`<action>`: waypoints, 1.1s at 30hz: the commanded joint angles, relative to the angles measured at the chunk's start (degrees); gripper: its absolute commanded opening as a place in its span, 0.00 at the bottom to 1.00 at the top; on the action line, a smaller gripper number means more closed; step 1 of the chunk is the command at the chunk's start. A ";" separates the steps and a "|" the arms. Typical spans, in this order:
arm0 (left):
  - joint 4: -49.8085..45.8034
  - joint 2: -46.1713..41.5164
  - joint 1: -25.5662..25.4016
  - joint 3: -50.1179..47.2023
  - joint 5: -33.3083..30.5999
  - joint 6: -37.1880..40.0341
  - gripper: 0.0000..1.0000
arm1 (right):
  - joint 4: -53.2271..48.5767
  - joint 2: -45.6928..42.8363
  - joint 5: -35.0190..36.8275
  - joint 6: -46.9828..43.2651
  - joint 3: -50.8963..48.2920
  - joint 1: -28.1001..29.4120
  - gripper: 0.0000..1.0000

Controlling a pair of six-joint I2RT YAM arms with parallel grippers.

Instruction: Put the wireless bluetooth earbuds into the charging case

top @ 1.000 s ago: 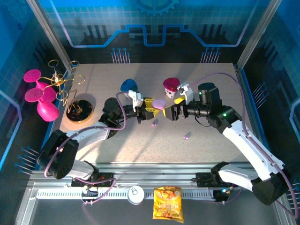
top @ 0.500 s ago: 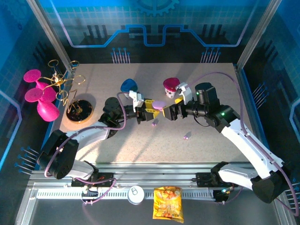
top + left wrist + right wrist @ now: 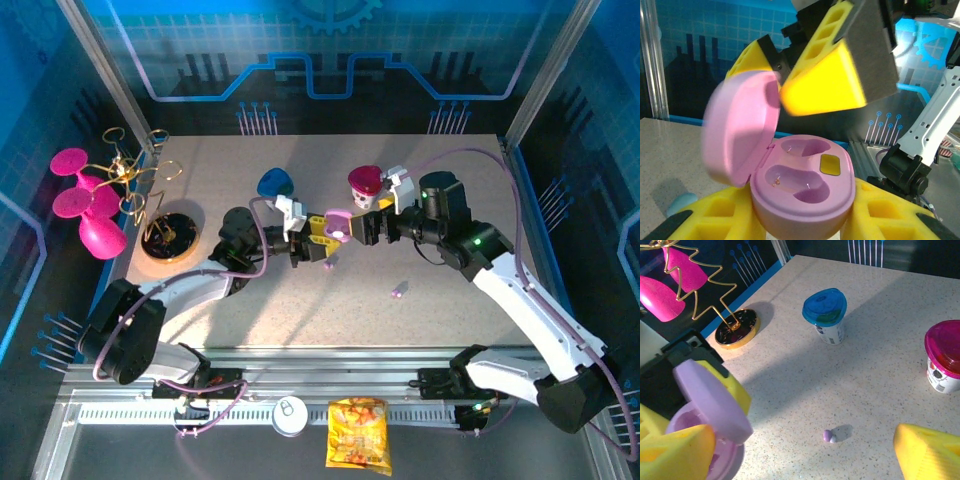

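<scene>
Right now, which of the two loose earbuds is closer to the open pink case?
The earbud lying just on the near side of the pink case; the other earbud lies alone, farther toward the right arm.

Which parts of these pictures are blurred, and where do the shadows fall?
Left wrist view: the charging case is sharp, but its lid is smeared along the left edge. Right wrist view: the yellow fingertips near the lens are soft; the lilac earbud casts a shadow to its right. Top external view: the left arm shades the table.
</scene>
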 commanded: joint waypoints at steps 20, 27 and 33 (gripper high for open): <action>3.58 -2.61 2.37 -1.90 -1.86 1.10 0.28 | 4.27 -11.52 -1.96 9.39 -13.43 -11.93 0.90; 0.75 -3.91 2.37 -1.86 -2.01 2.69 0.28 | -1.77 -8.53 4.03 13.76 -21.57 -16.95 0.88; 1.86 -2.56 2.38 -1.42 -1.53 2.33 0.28 | -1.59 2.51 -2.12 12.95 -25.11 -16.64 0.88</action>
